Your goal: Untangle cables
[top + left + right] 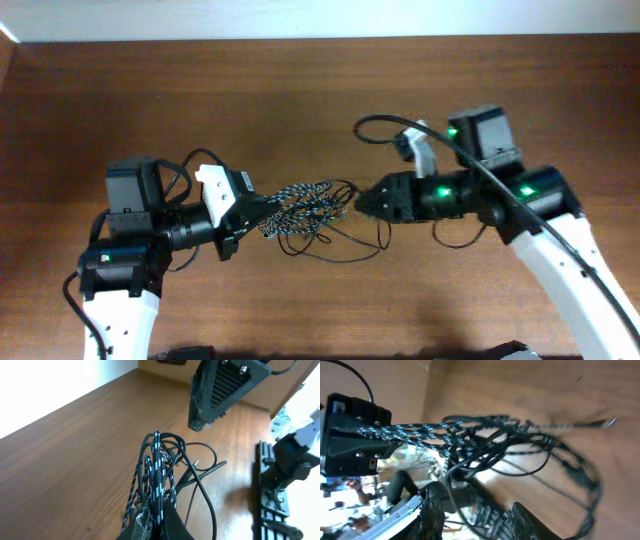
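My left gripper point(152, 529) is shut tight on the black-and-white braided cord point(157, 467). Several strands are bunched between the fingers and raised off the surface point(75, 450). Just beyond, the thin black cords point(200, 477) loop through the braid and hang above the wood. Farther out, my right gripper point(480, 507) faces the knot with its jaws apart. Black loops cross the gap, but I see nothing clamped.

Judgement: separation is in hand and far from done, as the cords are snarled together between the two grippers. The next move calls for the right gripper to close on a black loop alone and draw it away from the held braid.

Both forearms are raised well above the surface, pointing inward at each other.
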Controlling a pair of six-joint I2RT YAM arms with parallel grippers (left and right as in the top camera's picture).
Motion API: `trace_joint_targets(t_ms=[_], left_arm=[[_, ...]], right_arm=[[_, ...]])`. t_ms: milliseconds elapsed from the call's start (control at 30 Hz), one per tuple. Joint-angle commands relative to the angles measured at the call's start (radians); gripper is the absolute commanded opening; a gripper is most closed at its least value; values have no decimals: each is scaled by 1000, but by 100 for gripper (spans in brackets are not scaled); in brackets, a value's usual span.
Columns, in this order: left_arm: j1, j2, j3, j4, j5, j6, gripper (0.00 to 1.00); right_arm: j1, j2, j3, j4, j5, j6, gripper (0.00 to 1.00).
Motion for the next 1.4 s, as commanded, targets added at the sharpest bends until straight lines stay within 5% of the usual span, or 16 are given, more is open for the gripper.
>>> trace_joint_targets(t_ms=[0,133,167,233,267,367,533,600,733,900,967,1067,1167,1267,1367], left_arm=[[0,-2,15,3,-35,21,0],[0,-2,15,-1,13,21,0],[0,-2,15,-1,32,21,0],[0,-2,15,-19,31,21,0],[0,-2,15,-23,23,21,0],[0,2,14,-64,-220,19,0],[0,82,14,-59,-352,-24,0],[0,137,14,1,-490,-211,0],[1,150,14,86,-1242,-926,0],[161,150,14,84,-1318,-1239,8],[254,150,14,84,-1146,-1198,2],[261,150,14,134,-719,-915,0],[261,150,14,170,90,-431,0],[262,150,14,352,470,-412,0],[262,150,14,502,453,-658,0]], right_arm=[[81,40,6,79,31,141,44],[164,115,6,184,146,332,40],[177,134,6,193,172,362,34],[179,154,6,212,254,351,7],[179,149,6,212,285,328,4],[105,36,34,213,286,198,4],[-137,-334,40,171,475,107,4],[-220,-459,40,156,611,108,4],[-290,-534,40,97,959,104,5],[-351,-533,40,50,1296,64,11],[-354,-533,39,47,1209,64,17],[-354,-533,39,47,1089,64,39],[-354,-529,39,38,966,64,51],[-354,-468,39,-26,686,64,55],[-352,-384,39,-66,402,63,56]])
